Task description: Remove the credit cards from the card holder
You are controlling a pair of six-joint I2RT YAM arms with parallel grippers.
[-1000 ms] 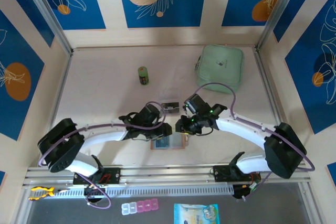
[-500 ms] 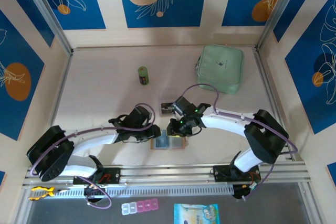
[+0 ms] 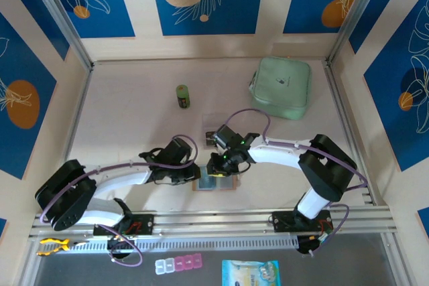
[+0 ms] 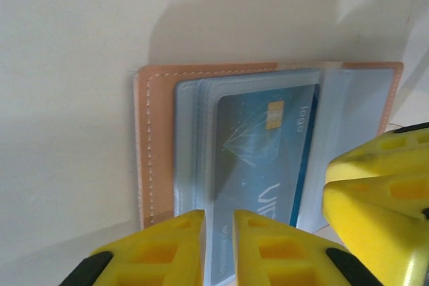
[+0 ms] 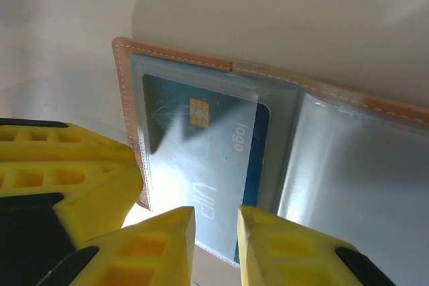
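Card holder (image 3: 216,184) lies opened flat on the table (image 3: 134,118), close to the near edge between the two arm bases, salmon cover down and clear pockets up, so the card faces read from above. One blue card (image 4: 261,145) with a gold chip sits in one half's pockets, fully sleeved, not yet out. Left gripper (image 4: 219,218) reaches in from the left and hangs over the near edge of that pocket stack, fingers drawn nearly together with a slim slit between them; cannot tell whether they nip the plastic or merely bear down on it. Judged purpose: pin the holder so it does not slide when the card is tugged. Right gripper (image 5: 216,213) reaches across from the right to the same pocket's edge, just beside the left one, fingers likewise close with a thin gap; the card's edge runs toward that gap, but a grip cannot be confirmed. Likely the picking hand. Both tools crowd one small patch, so there is a risk of fingers fouling each other, or of lifting the whole holder instead of the card. A small grey object lies on the table just beyond the right gripper. Mint-green pouch (image 3: 281,87) and small green canister (image 3: 182,96) sit well apart toward the far side, out of the way
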